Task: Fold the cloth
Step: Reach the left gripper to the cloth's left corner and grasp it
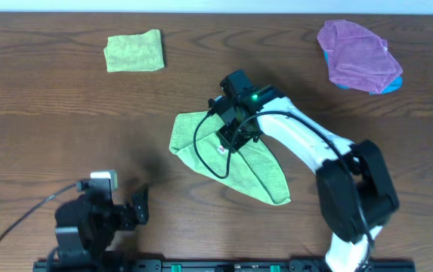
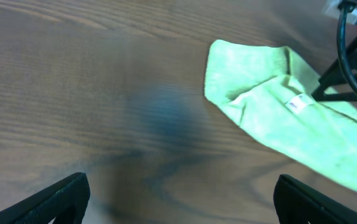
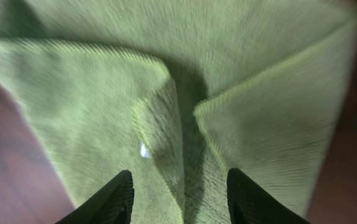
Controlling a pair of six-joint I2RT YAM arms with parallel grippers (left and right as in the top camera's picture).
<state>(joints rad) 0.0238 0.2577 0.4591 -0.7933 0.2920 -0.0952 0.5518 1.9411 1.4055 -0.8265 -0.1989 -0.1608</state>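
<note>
A light green cloth lies crumpled in the middle of the wooden table, partly folded over itself, with a small white tag. My right gripper hovers over its upper middle. In the right wrist view the cloth fills the frame, and the right gripper is open, its fingers on either side of a raised fold. My left gripper is open and empty near the front left edge, well away from the cloth. In the left wrist view the left gripper is over bare wood, and the cloth lies at the upper right.
A folded yellow-green cloth lies at the back left. A purple cloth lies at the back right on top of something blue. The right arm's black cable loops over the green cloth.
</note>
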